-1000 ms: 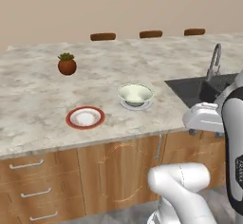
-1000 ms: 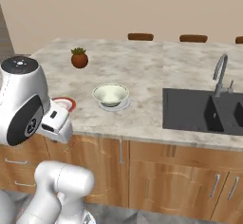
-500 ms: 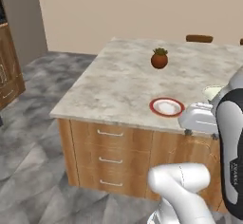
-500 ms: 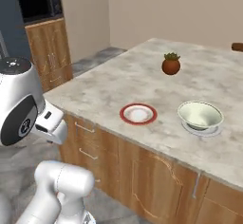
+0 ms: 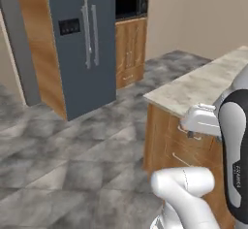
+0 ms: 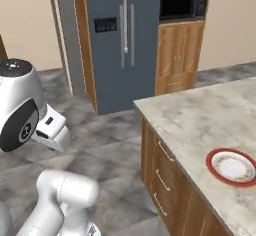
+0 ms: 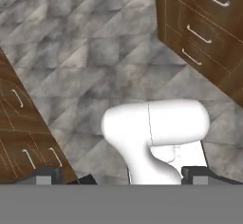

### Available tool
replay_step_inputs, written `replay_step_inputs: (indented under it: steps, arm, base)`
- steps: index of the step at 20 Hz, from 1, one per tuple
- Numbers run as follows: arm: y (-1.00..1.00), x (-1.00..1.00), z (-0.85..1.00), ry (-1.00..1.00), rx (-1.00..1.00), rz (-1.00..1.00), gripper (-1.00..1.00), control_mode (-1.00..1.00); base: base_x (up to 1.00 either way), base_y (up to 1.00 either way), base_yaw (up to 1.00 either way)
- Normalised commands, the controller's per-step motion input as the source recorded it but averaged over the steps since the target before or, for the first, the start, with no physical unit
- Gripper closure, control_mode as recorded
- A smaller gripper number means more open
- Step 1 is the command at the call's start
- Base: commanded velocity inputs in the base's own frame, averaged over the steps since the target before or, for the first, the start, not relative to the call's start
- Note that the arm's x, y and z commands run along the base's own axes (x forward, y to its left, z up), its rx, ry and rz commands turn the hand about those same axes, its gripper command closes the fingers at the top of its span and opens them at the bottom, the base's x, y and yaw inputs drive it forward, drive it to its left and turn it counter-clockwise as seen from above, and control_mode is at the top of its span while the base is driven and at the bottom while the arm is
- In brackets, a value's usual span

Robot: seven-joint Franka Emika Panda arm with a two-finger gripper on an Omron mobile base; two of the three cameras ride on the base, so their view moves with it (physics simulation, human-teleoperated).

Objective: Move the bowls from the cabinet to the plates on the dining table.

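View shift: both base views have swung since half a second ago; the whole scene has slid, so the camera moved, not the things.
Floor (image 5: 72, 165): grey stone tiles, lower left of the left base view and across the upper part of the hand view; far more of it shows than before.
Fridge (image 6: 122, 40): dark grey, two doors with long silver handles, upper centre of the right base view and upper left of the left base view; newly in sight.
Dining table (image 6: 200, 120): beige marble top with wooden drawers beneath, now pushed to the right edge of both base views; earlier it spanned the middle.
Tall wooden unit (image 6: 180, 55): brown, just right of the fridge, with a dark microwave (image 6: 182, 2) set in its top.
Plate (image 6: 233, 166): red rim, pale centre, on the dining table at the lower right of the right base view; nothing sits on it. Earlier it lay near frame centre.
Bowl: the one seen on the table half a second ago has passed beyond the frame edge.
Gripper (image 7: 121, 176): its dark tips sit at the bottom corners of the hand view, wide apart with nothing between them — released.
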Motion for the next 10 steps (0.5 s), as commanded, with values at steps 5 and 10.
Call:
replay_step_inputs:
  steps: [5, 10]
  arm:
    - [0.0, 0.0, 0.0, 0.0, 0.0, 0.0, -1.0, 1.0]
    - [0.0, 0.0, 0.0, 0.0, 0.0, 0.0, -1.0, 1.0]
  base:
    - [0.0, 0.01, 0.94]
    - [0.02, -0.17, 0.81]
